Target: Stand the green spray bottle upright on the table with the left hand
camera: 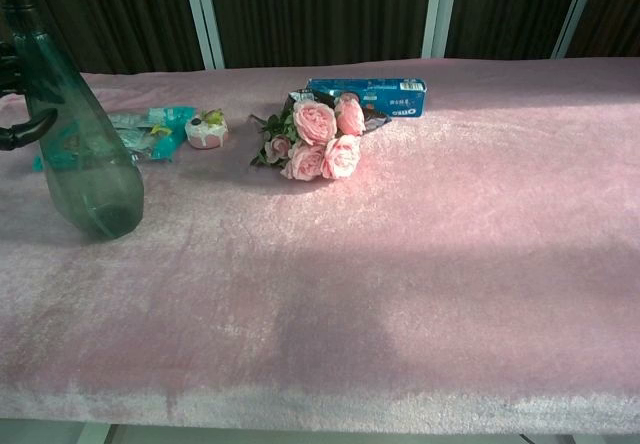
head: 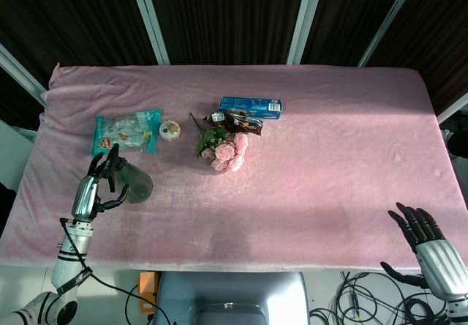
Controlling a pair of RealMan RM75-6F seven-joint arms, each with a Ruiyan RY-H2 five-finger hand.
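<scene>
A: Where did the green spray bottle (head: 130,182) sit relative to the left hand (head: 93,191)?

B: Toward 2 o'clock of the hand, at the left end of the pink table (head: 329,157). The fingers wrapped its neck, so it was held. Its long axis ran nearly vertical, base at or just above the cloth; contact could not be told.

A: And the right hand (head: 423,230)?

B: Well apart at the table's 5 o'clock corner, fingers spread, holding nothing.

A: Any difference between views?

B: The chest view showed the slight tilt and the base; the head view showed both hands.
</scene>
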